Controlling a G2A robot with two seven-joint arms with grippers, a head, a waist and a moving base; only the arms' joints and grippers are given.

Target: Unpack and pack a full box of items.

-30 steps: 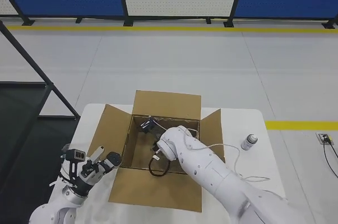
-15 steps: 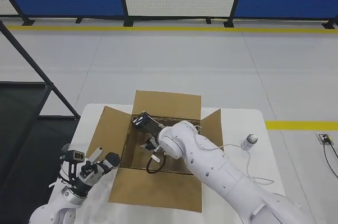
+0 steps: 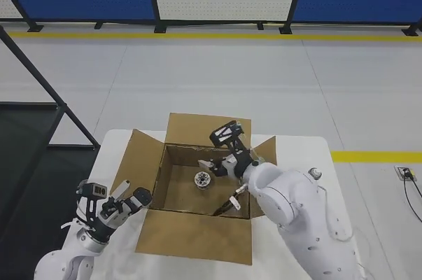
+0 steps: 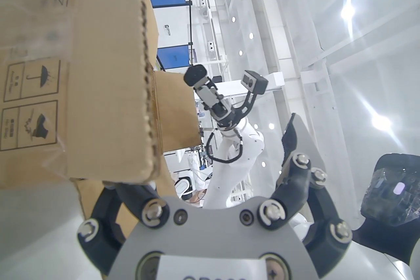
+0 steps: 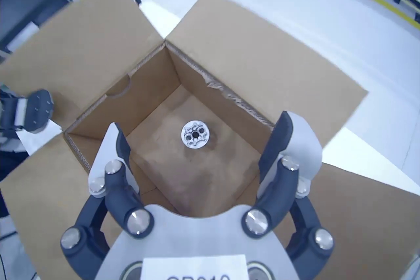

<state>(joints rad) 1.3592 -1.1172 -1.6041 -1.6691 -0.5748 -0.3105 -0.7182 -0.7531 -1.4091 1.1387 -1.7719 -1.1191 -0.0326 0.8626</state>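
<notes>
Starting at the left side of the bench [image 3: 116, 150], the left hand [image 3: 130, 195] sits low beside the box [image 3: 194, 238], just outside its left flap [image 3: 138, 165]. Its fingers [image 4: 291, 137] are spread wide and grasp nothing. The left wrist view gives what the top view cannot: the flap's outer face with its printed handling symbols, and its corrugated edge running close past the hand. Whether the cardboard touches a finger I cannot tell. Past that edge, the same view catches the other arm's hand from below, raised above the box's rim.

The box stands in the middle of the bench with all four flaps folded outward. A round item [image 3: 203, 179] stands on its floor, toward the back wall. The right wrist view looks down on the item's silvery top with a dark hole at its centre.

The right hand [image 5: 200, 125] hangs over the open box, pointing nearly sideways. Its fingers are released and wide apart, with nothing between the pads, and the round item is well below them.

Farther right, the top view adds a small bottle [image 3: 313, 172] upright on the bench, apart from the box and partly hidden behind the right arm.
</notes>
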